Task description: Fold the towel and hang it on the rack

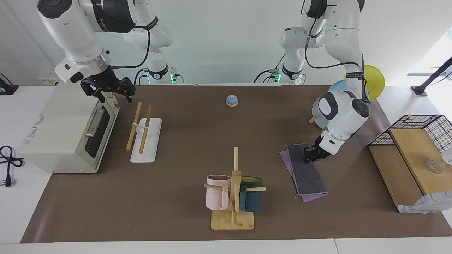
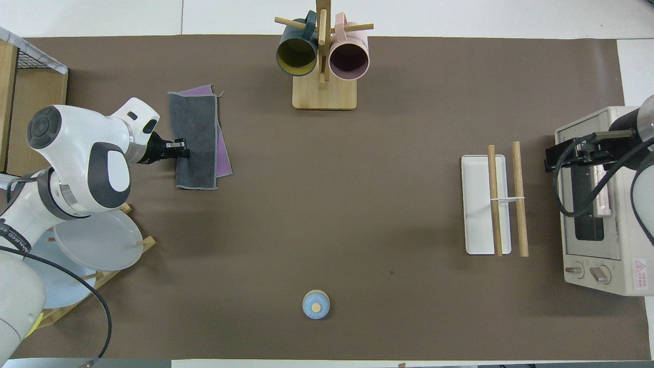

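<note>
The towel (image 1: 310, 173) (image 2: 195, 125) lies folded lengthwise on the brown mat at the left arm's end, dark grey face up with purple edges showing. My left gripper (image 1: 308, 155) (image 2: 181, 148) is low at the long edge of the towel nearest the left arm's end, its fingertips pinched together on the cloth. The rack (image 1: 141, 124) (image 2: 503, 199), two slanted wooden rods on a white base, stands at the right arm's end. My right gripper (image 1: 107, 90) (image 2: 554, 155) hangs open over the toaster oven's front edge, beside the rack.
A toaster oven (image 1: 60, 130) (image 2: 598, 214) sits next to the rack. A mug stand (image 1: 233, 197) (image 2: 323, 61) with a pink and a dark blue mug stands mid-table. A small blue bell (image 1: 232, 101) (image 2: 316, 304), a plate stand (image 2: 97, 240) and a wooden shelf (image 1: 406, 162) are also here.
</note>
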